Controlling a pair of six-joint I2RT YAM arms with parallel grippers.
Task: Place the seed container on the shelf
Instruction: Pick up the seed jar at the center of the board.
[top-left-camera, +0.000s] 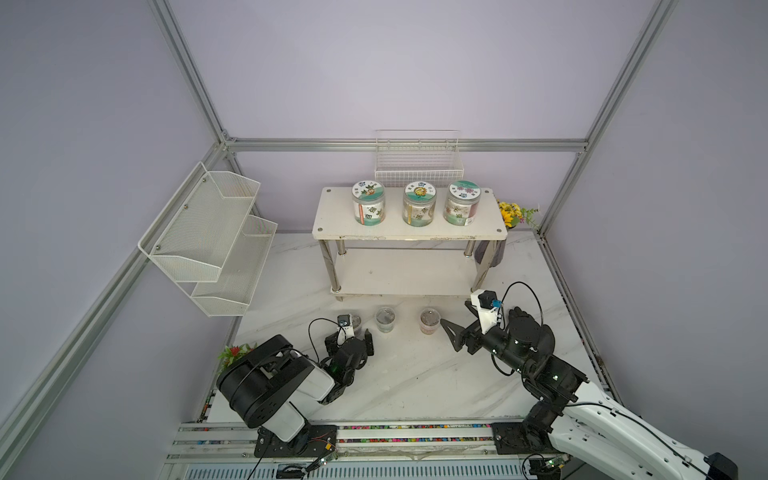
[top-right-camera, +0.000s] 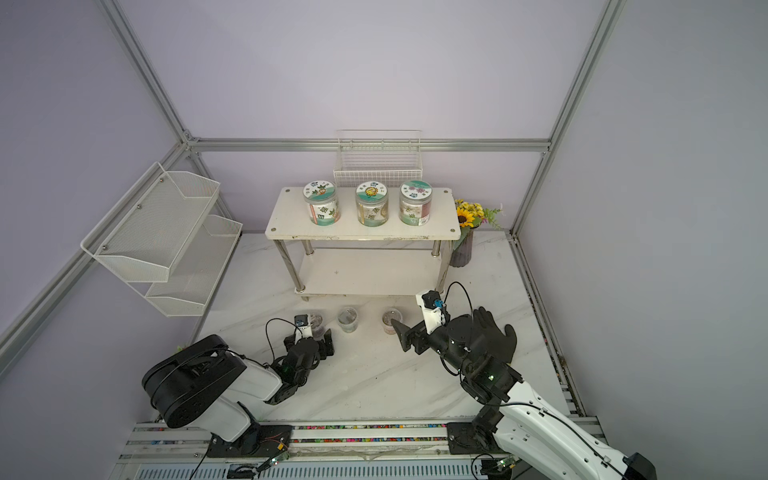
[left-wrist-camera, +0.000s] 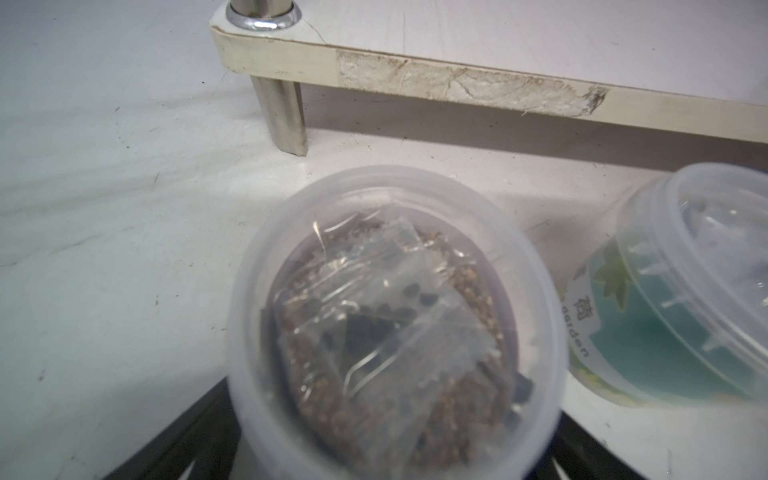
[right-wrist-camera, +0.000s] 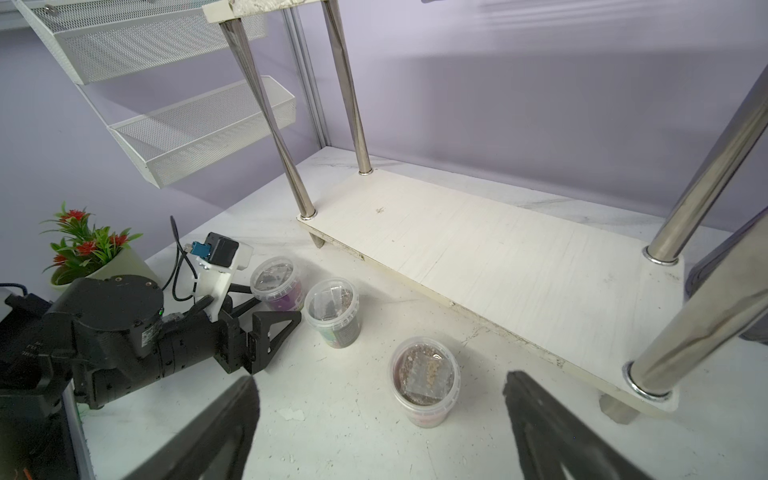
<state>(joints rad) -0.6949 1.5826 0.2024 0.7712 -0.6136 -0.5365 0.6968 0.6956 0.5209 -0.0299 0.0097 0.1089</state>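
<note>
While parked on the worktop (top-left-camera: 415, 374) just off the shelf's (top-left-camera: 332, 224) front edge, not yet placed: left seed container (left-wrist-camera: 395, 316), purple label, clear lid, seed bag inside. Straddled by left gripper (top-left-camera: 349, 334), jaws spread wide either side, no squeeze visible; contact with the tub wall impossible to confirm. Right gripper (top-left-camera: 455, 313) likewise spread, empty, pointed near right seed container (top-left-camera: 429, 320), not touching it.

Risks, judged from the layout:
- Could nudge middle seed container (top-left-camera: 385, 319), just beside the target, on closing or lifting; little room for the finger on that side.
- Could slip if clamped on the slick tapered wall or on the lid rim alone.
- Could clip the lower board's (top-left-camera: 399, 274) chipped front edge or the front-left metal leg (top-left-camera: 329, 262) on the way in.
- Limited headroom under the top board; easy to knock with a tall lift.
- Possible arm clash, with both grippers working the same short row of tubs.

On the top board: three labelled jars (top-left-camera: 419, 203) in a row about mid-depth, front strip bare. Lower board bare.

Around:
- mesh wall rack (top-left-camera: 208, 232) on the left wall
- wire basket (top-left-camera: 419, 166) on the back wall above the shelf
- sunflower vase (top-left-camera: 513, 214) at the worktop's back-right corner
- red-flowered pot (right-wrist-camera: 83, 245) at the front-left corner, beside the left arm

Nothing between target and lower board but the board's raised edge.
</note>
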